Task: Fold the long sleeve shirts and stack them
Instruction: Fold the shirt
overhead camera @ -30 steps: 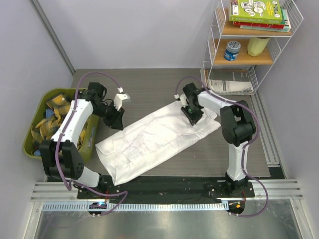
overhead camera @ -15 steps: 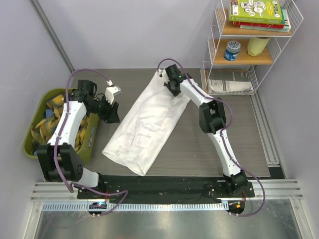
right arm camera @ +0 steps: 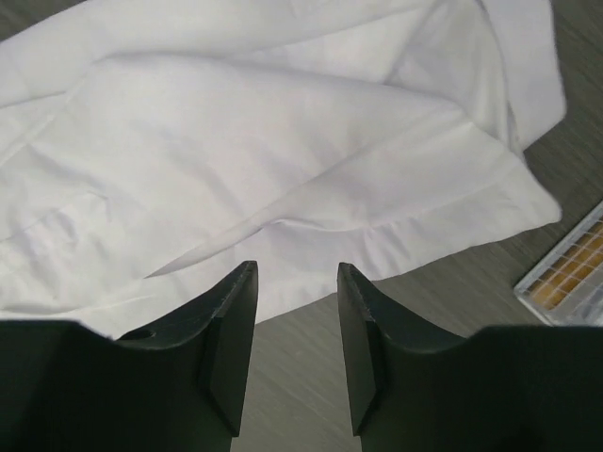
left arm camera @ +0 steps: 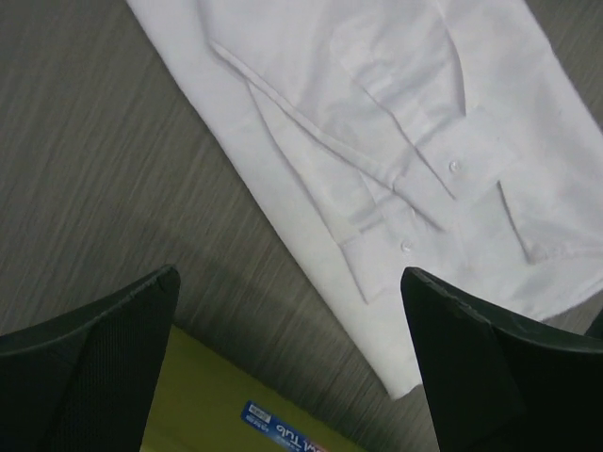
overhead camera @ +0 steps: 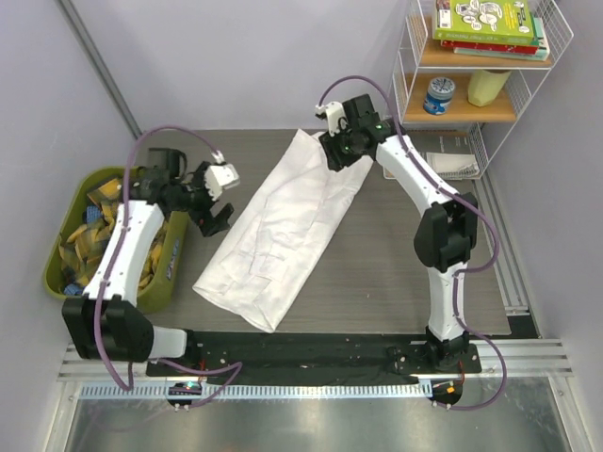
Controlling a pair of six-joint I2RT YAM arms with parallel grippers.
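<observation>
Top external view is showing one long sleeve shirt (overhead camera: pixel 283 226) lying flat on the table (overhead camera: pixel 396 273), stretching on a diagonal from the far middle down toward the near left. The left jaws are hanging just beside the shirt's left edge, between it and the green bin (overhead camera: pixel 52 268), which is holding yellow-and-black plaid cloths (overhead camera: pixel 99 212). The right jaws are hovering over the shirt's far end, not far from the wire shelf (overhead camera: pixel 471 113) standing at the far right corner.

In the left wrist view the left jaws are standing spread wide with nothing between them. Their dark fingers (left arm camera: pixel 94 367) are framing bare table and the shirt's buttoned edge, and a corner of the green bin is showing below.

In the right wrist view the right jaws are standing slightly apart and gripping nothing. The fingers (right arm camera: pixel 226 348) are leaving a narrow gap through which the shirt's edge and the table are showing. The shirt is lying in soft folds beneath them. The fingertips are not touching the cloth.
</observation>
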